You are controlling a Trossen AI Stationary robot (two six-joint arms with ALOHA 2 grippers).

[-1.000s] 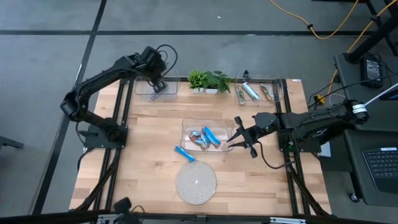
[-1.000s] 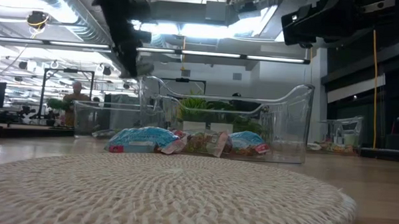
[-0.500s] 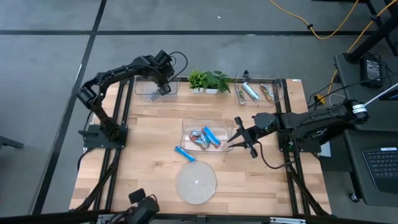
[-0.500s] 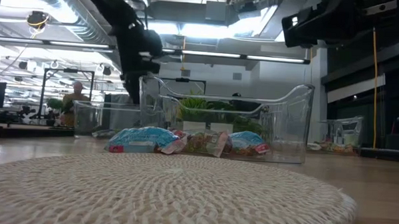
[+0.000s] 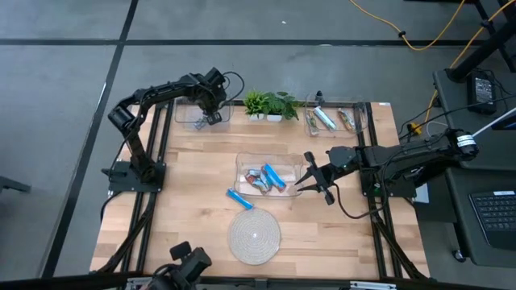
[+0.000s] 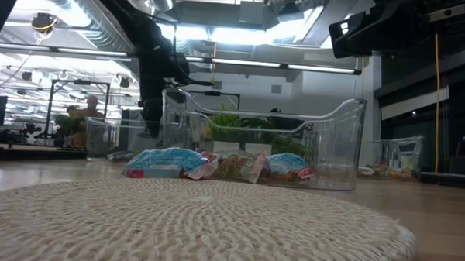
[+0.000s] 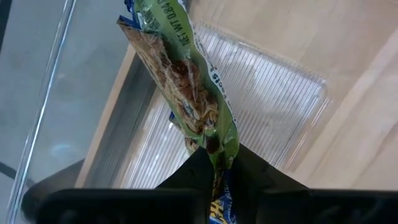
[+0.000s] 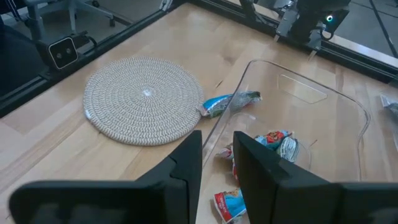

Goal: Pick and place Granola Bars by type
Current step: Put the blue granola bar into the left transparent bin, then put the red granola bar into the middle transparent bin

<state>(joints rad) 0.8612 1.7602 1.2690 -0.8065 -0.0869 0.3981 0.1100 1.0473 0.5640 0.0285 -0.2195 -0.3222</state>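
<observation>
Left claw over far-left bin with a bar pinched; right claw parked at centre bin.

My left gripper (image 7: 214, 163) is pinched on a green-printed granola bar (image 7: 186, 87), long axis running straight out from the fingertips, over the ribbed floor of the far-left clear bin (image 5: 201, 113). A loose blue bar (image 5: 239, 198) lies on the wood between the centre bin (image 5: 268, 175) and the woven mat (image 5: 254, 234), lying diagonally. The centre bin holds a jumble of bars (image 5: 266, 178), blue and red-printed. Potted plant (image 5: 270, 104) stands at the far edge. The far-right bin (image 5: 332, 119) holds more bars (image 5: 324, 118). My right gripper (image 5: 310, 179) sits at the centre bin's right wall, fingers (image 8: 186, 162) slightly parted, holding nothing.
</observation>
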